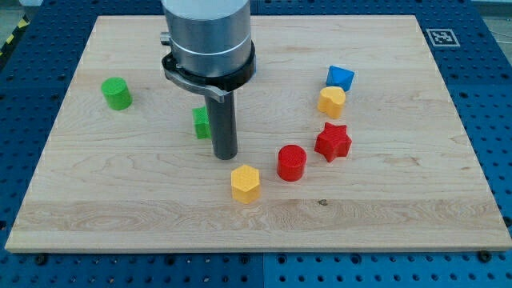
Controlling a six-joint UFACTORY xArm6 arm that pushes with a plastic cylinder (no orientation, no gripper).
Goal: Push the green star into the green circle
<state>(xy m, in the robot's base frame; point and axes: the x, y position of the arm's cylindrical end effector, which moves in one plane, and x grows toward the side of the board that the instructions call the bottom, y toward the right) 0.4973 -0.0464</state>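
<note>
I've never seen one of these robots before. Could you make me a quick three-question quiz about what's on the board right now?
1. True or false: my tip is touching the green circle.
2. Which block lies nearest the view's bottom? A) red star B) yellow hexagon C) blue block
3. Fill in: the green star is partly hidden behind the dark ____.

Key:
1. False; the tip stands well to the view's right of it, just right of the green star.
2. B
3. rod
</note>
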